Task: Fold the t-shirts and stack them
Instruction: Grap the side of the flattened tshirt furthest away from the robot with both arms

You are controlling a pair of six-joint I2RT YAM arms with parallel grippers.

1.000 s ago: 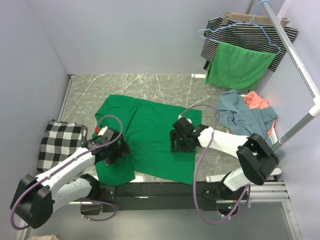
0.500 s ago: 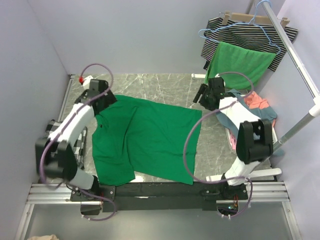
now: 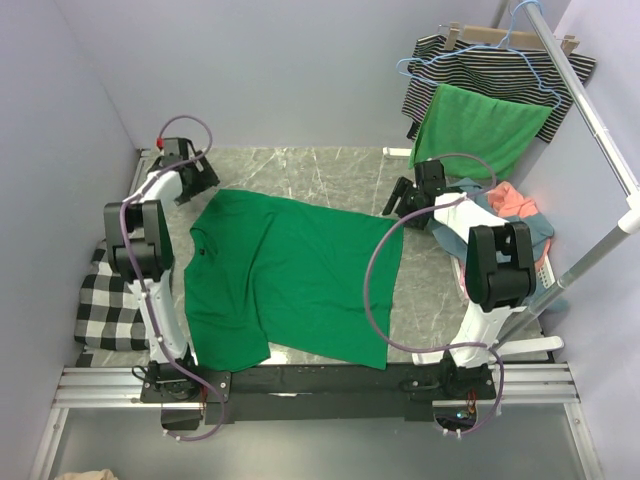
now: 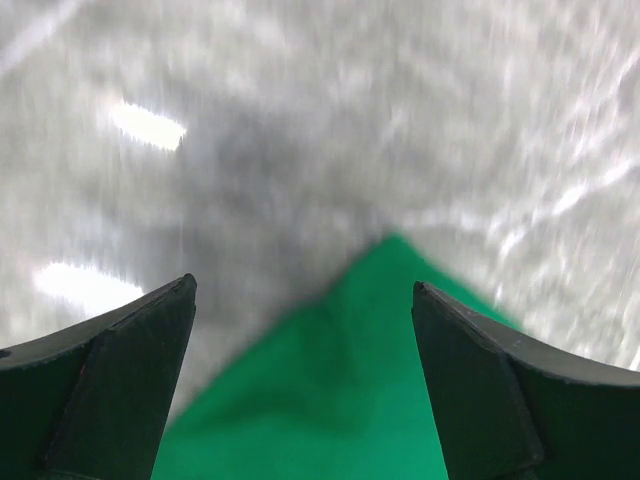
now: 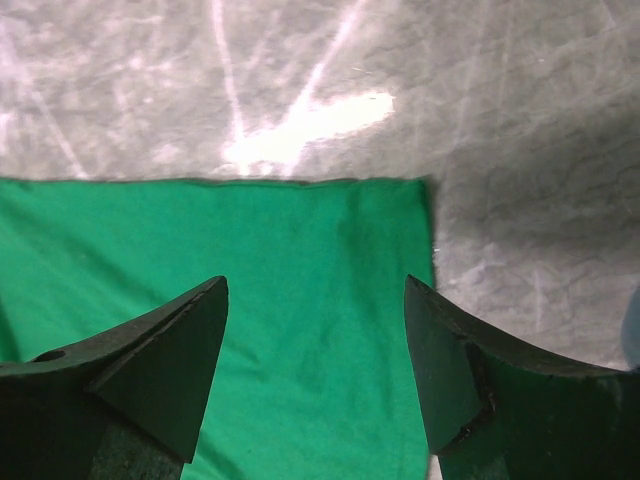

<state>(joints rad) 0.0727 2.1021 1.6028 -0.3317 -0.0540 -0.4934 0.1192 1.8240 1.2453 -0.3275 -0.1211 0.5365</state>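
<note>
Both arms are now stretching to the upper part of the frame, away from the lower middle where they were working a second ago. The left gripper (image 4: 305, 290) is hovering over the green t-shirt's (image 3: 300, 280) upper-left corner and the right gripper (image 5: 315, 285) over its upper-right corner. Both have their fingers spread and are grasping nothing, so they are probably lining up a fold. The shirt is lying flat at centre frame on the grey marbled table (image 3: 300, 165), between lilac walls. A blue and coral pile (image 3: 520, 230) is waiting at right.

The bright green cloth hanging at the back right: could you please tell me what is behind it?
A black-and-white striped garment hangs behind the green cloth, showing above and beside it. Its lower middle is covered and cannot be seen.
</note>
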